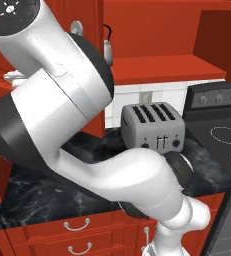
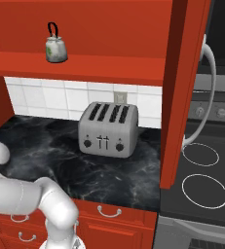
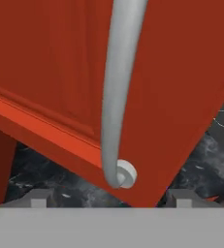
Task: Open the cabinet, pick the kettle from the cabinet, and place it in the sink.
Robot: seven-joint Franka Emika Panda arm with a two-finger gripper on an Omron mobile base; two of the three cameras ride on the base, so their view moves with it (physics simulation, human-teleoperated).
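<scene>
In the left base view, the arm is filling most of the frame, and the kettle [image 1: 108, 47] is peeking out behind it on the cabinet's shelf [image 1: 162, 70], above the silver toaster [image 1: 152, 125] standing at the back of the black marble tabletop [image 1: 47, 195]. In the right base view, the kettle [image 2: 55, 47] is sitting upright, set back from the shelf's front edge, well above the toaster [image 2: 107, 128], while the open cabinet door [image 2: 184, 87] is showing its edge at the right with its silver bar handle [image 2: 207, 92]. In the hand view, the pincer [image 3: 108, 198] is standing open, its tips flanking the handle [image 3: 117, 97] without touching it. The kettle is looking small, light, rigid and smooth-bodied, so its thin black hoop [image 2: 52, 28] is probably offering the surest hold.
</scene>
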